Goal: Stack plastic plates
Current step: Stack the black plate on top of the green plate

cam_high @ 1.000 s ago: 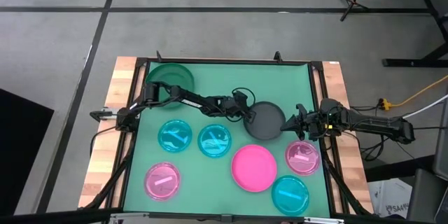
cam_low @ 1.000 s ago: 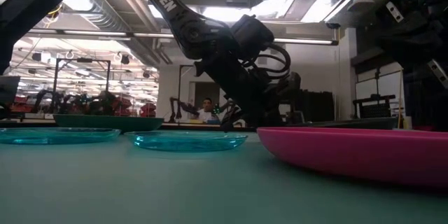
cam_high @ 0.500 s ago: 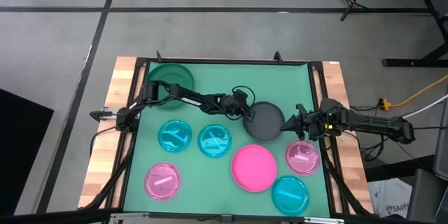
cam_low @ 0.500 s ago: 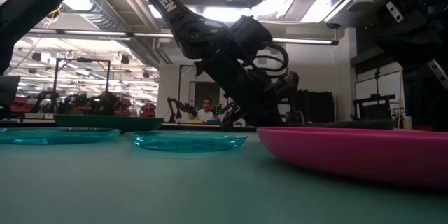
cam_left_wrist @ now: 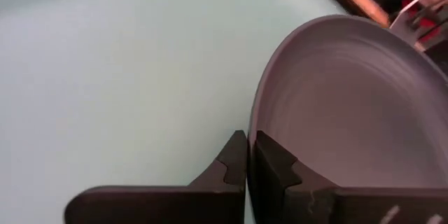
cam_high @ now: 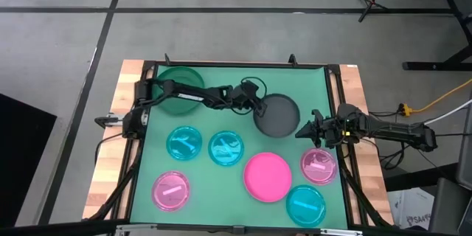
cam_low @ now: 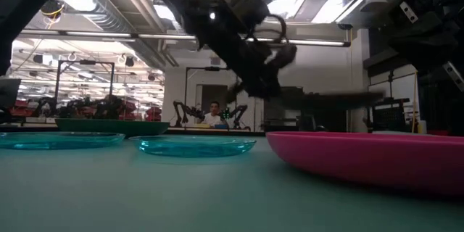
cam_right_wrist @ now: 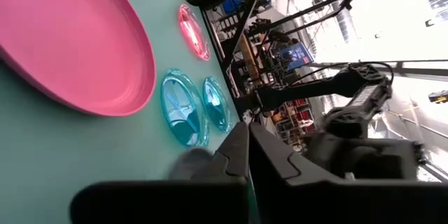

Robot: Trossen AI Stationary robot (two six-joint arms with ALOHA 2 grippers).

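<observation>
The left tool (cam_left_wrist: 247, 155) is clamped on the dark grey plate (cam_left_wrist: 350, 112), its far rim cut off.

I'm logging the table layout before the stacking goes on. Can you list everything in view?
dark green plate: one, far left corner of the mat.
dark grey plate: one, lifted off the mat at centre, pinched at its rim.
solid pink plate: one, near centre-right.
cyan plates: three, two mid-left, one near right.
translucent pink plates: two, near left, right.
green mat: one, covering the table.
person: one, far background.
left gripper: shut on the dark grey plate's rim.
right gripper: shut, empty, right of the grey plate.
</observation>
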